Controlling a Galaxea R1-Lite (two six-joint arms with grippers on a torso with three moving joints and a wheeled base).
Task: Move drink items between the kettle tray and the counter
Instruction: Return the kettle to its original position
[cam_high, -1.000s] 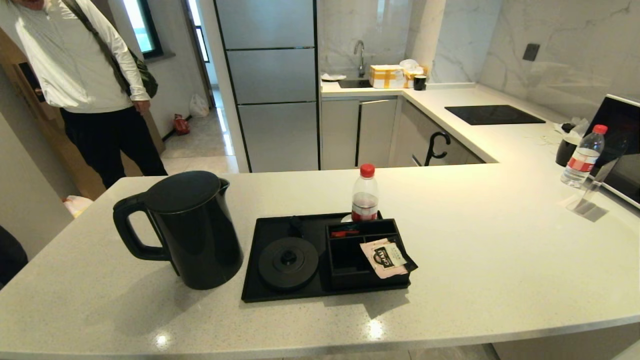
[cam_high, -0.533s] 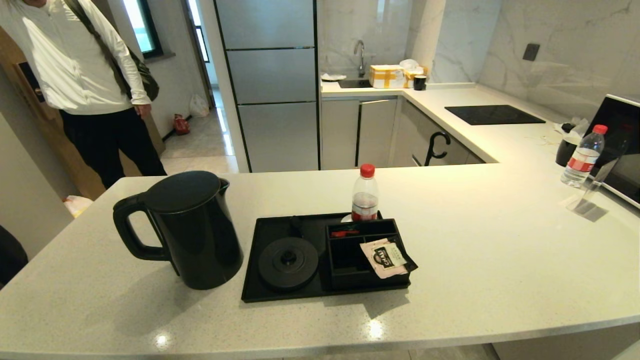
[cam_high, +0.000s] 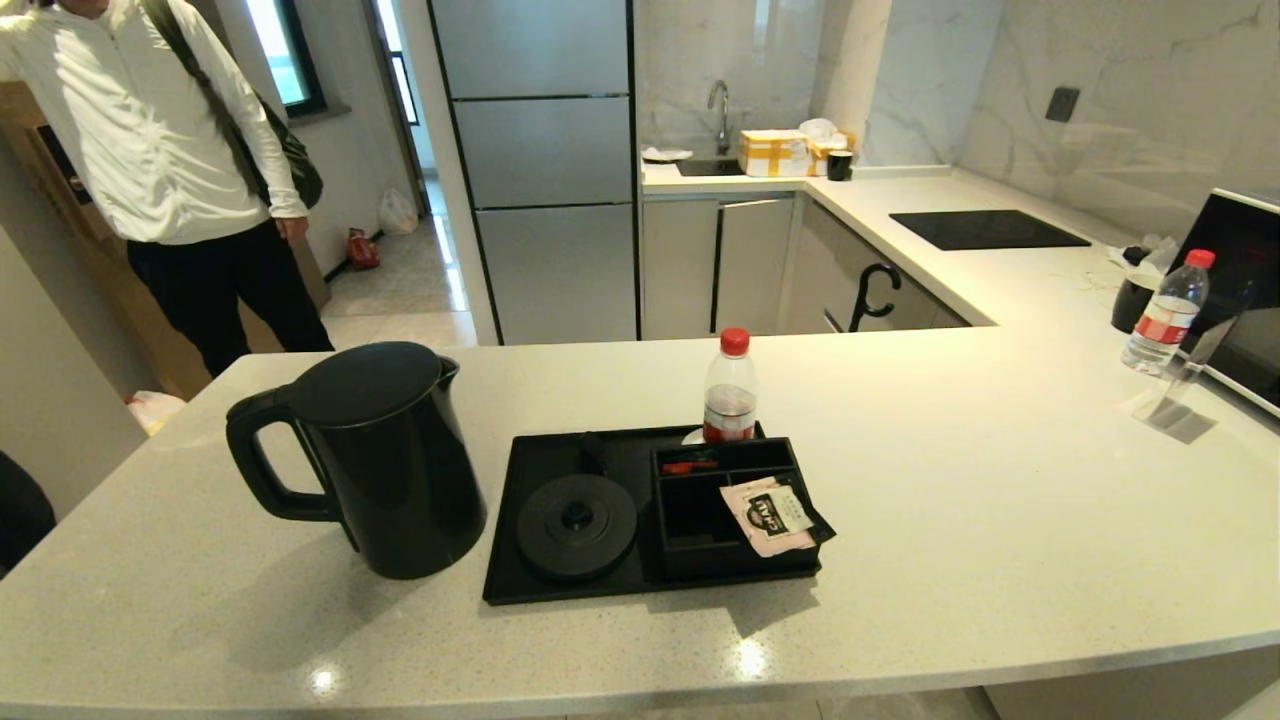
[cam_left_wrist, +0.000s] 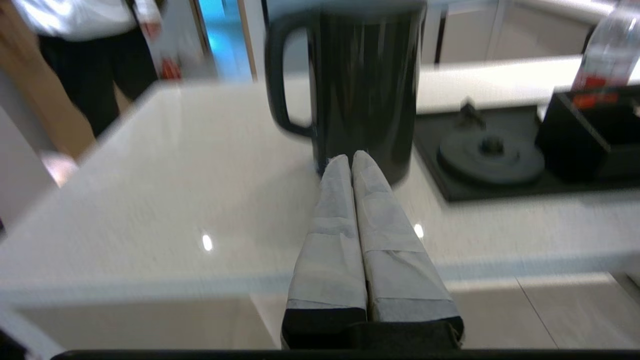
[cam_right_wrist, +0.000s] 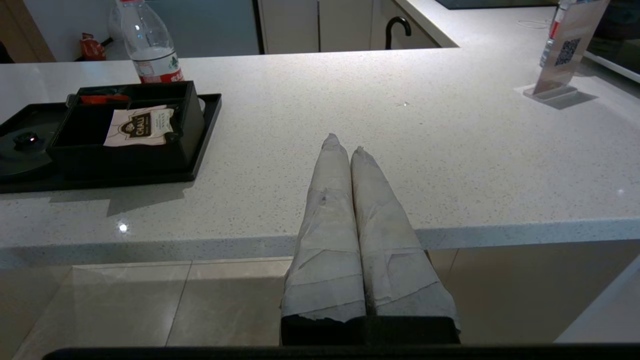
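Note:
The matte-black kettle (cam_high: 385, 460) (cam_left_wrist: 365, 85) stands on the pale speckled counter (cam_high: 980, 500), just left of the black kettle tray (cam_high: 520, 545). The tray's round base (cam_high: 577, 526) (cam_left_wrist: 490, 157) is bare. A clear bottle with red cap (cam_high: 730, 388) (cam_right_wrist: 150, 42) stands at the tray's far edge. Neither arm shows in the head view. My left gripper (cam_left_wrist: 350, 160) is shut, empty, raised at the counter's near edge facing the kettle. My right gripper (cam_right_wrist: 345, 145) is shut, empty, near the front edge right of the tray (cam_right_wrist: 205, 135).
A pink tea sachet (cam_high: 772, 514) lies across the tray's compartments. A second bottle (cam_high: 1165, 312), a black cup (cam_high: 1132, 303) and a clear sign stand (cam_high: 1180, 385) sit far right by a microwave. A person (cam_high: 160, 170) stands beyond the counter's left end. A black hob (cam_high: 985, 229) lies far back.
The person at the back left has shifted slightly to the right. The kettle, bottle and tray have not moved.

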